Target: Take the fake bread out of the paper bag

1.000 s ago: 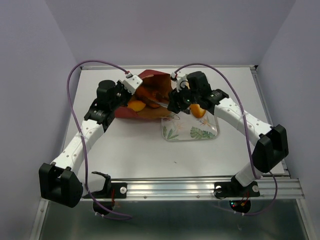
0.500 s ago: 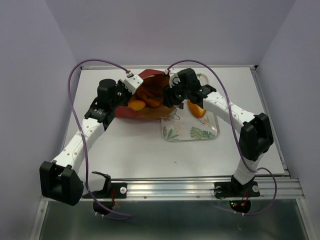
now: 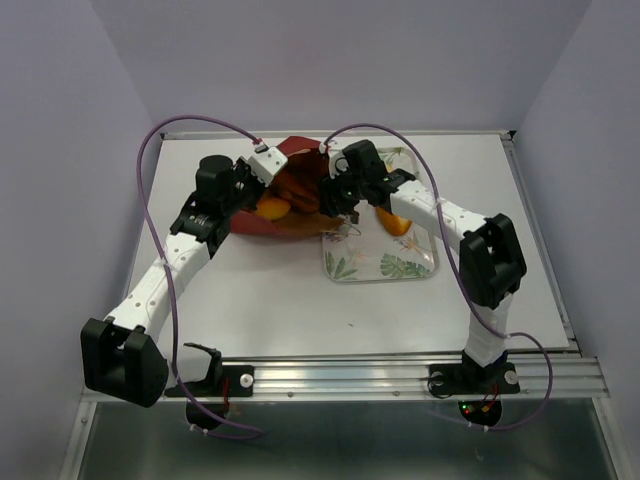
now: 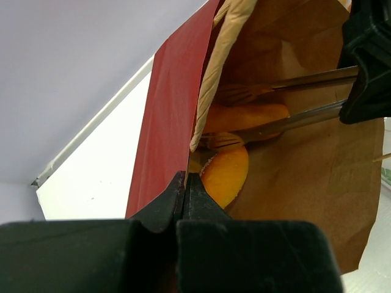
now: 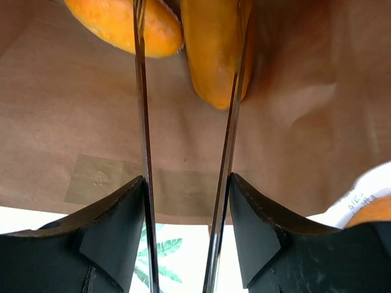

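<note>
Logging the scene at this moment. The paper bag (image 3: 298, 150) lies on its side at the far middle of the surface (image 3: 260, 300). Its mouth faces the leaf-patterned tray (image 3: 400, 268), just beside it.

The left tool (image 4: 185, 180) is pressed together on the edge of the bag's dark red wall at the mouth, and the brown kraft inside is exposed.

The right tool (image 5: 188, 18) reaches into the mouth with its thin fingers (image 5: 142, 122) partly spread. They straddle an oblong loaf (image 5: 211, 55). One finger lies along the loaf's side, and a gap shows at the other, so nothing is pinched. That other finger crosses a second loaf (image 5: 116, 24).

A rounded orange piece (image 4: 226, 174) sits deeper in the bag, beside the loaves.

One more orange piece (image 3: 397, 222) rests on the tray, outside the bag.
</note>
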### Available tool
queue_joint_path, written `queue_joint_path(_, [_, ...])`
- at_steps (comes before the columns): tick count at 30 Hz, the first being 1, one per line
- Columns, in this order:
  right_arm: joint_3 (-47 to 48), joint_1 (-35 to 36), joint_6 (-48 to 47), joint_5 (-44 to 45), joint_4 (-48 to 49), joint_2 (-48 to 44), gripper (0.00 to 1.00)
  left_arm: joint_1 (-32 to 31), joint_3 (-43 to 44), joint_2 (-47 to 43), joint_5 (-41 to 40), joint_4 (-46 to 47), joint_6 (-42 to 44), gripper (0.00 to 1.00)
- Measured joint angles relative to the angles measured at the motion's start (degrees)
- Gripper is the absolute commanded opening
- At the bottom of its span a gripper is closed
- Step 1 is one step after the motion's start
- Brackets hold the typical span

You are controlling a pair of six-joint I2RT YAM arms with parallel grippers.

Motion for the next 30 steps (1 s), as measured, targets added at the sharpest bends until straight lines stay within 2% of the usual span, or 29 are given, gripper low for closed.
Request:
queue_joint_path(12, [2.23,0.61,0.63,0.63,0.0,3.3,0.59,0.0,0.0,0.0,-0.02,-0.04,0.0,0.0])
queue_joint_path(30, [6.05,1.81,1.27,7.74,-4.11,3.26,0.59,0.0,-1.33,-1.2,2.19,-1.07,2.05,0.0])
